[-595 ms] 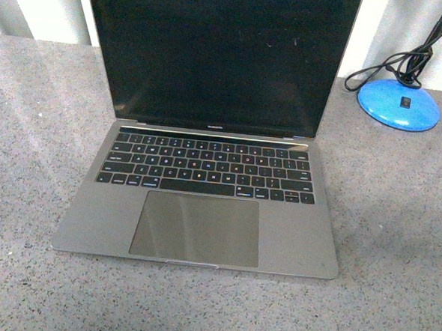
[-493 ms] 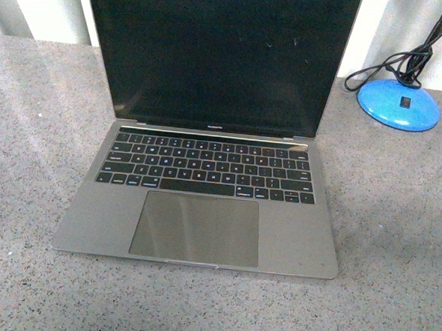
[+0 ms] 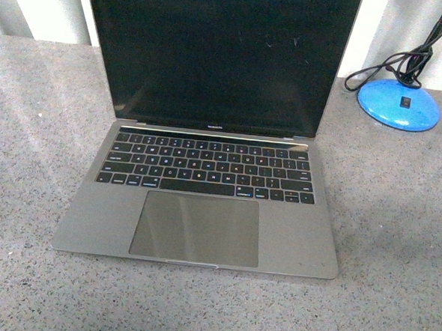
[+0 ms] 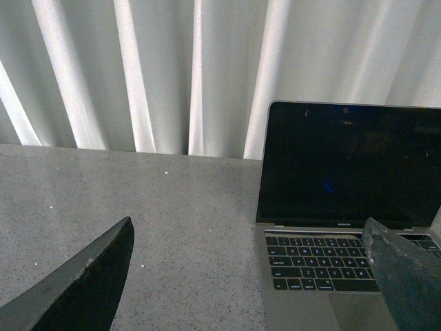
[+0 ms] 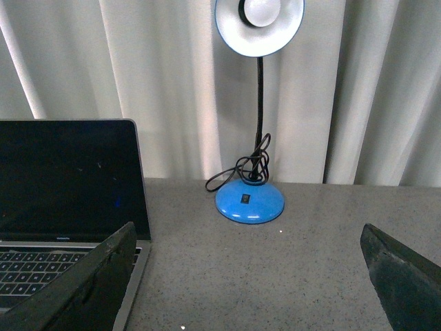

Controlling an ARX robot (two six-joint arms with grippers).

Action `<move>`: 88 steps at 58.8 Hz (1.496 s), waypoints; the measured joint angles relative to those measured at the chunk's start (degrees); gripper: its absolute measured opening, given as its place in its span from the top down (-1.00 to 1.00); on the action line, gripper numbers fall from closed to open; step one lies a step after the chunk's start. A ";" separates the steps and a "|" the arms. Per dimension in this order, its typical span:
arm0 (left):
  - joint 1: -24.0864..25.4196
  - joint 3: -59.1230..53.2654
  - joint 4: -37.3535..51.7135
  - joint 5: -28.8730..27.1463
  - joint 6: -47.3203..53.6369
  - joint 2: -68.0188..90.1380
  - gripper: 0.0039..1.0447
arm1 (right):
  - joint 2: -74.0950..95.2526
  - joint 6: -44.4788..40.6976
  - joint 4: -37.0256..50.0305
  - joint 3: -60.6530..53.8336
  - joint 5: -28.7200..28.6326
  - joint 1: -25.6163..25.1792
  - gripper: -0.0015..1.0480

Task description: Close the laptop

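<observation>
Grey table (image 3: 397, 236) bears the open laptop (image 3: 206, 168) — left end effector (image 4: 248, 227), right end effector (image 5: 248, 231) gape empty.

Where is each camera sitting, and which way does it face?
Front: on the body, looking down at the open laptop and blue lamp; no arm shows.
Left wrist: on the left arm, facing the curtain and laptop screen; open left gripper frames it.
Right wrist: on the right arm, facing curtain and blue lamp; open right gripper frames it.
All share the laptop.
</observation>
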 joint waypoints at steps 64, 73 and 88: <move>2.25 22.36 19.08 8.61 -6.58 56.46 -0.87 | 68.24 -13.33 2.93 30.25 -6.36 -0.24 -0.81; -4.39 29.73 23.96 7.08 -4.74 67.43 -0.87 | 80.87 -17.97 5.20 43.04 -5.40 5.09 -0.81; -9.40 37.70 27.85 4.48 -4.26 75.01 -0.87 | 89.61 -19.58 5.46 55.23 -3.63 6.80 -0.81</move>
